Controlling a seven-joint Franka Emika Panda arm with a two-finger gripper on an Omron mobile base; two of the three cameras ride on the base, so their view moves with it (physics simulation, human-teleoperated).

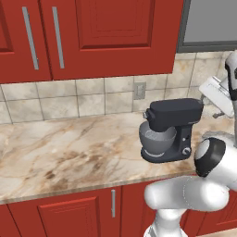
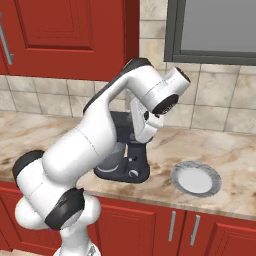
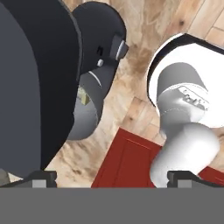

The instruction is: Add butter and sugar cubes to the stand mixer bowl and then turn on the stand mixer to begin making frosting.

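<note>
Left base view: a dark charcoal stand mixer (image 1: 173,125) with a bulky head stands on the marbled beige tabletop (image 1: 69,152), near its front edge and below the red upper cabinets (image 1: 92,32). The deep rounded grey metal bowl (image 1: 157,141) sits on the mixer's base under the head. From this side I cannot tell what the bowl holds. The white arm rises at the lower right, with a link reaching up along the right edge beside the mixer.

Right base view: the arm arches in front of the mixer and hides most of it; the lower column with its small round knob (image 2: 133,173) and the flat base show beneath the wrist. A flat round grey plate (image 2: 196,179) lies on the tabletop just right of the mixer, and nothing can be seen lying on it.

Hand view: the camera looks down past the mixer's black head. Under its edge a slice of the grey bowl appears, and inside it a small yellowish-olive piece (image 3: 83,97), likely the butter. The sugar cubes cannot be made out. The two dark fingertips of the gripper (image 3: 111,177) stand spread wide at the bottom corners, with nothing between them.

Judging by this, the loading looks at least partly done, and switching the mixer on is left. The gripper hangs beside the mixer's head, well clear of the knob lower on the column.
</note>
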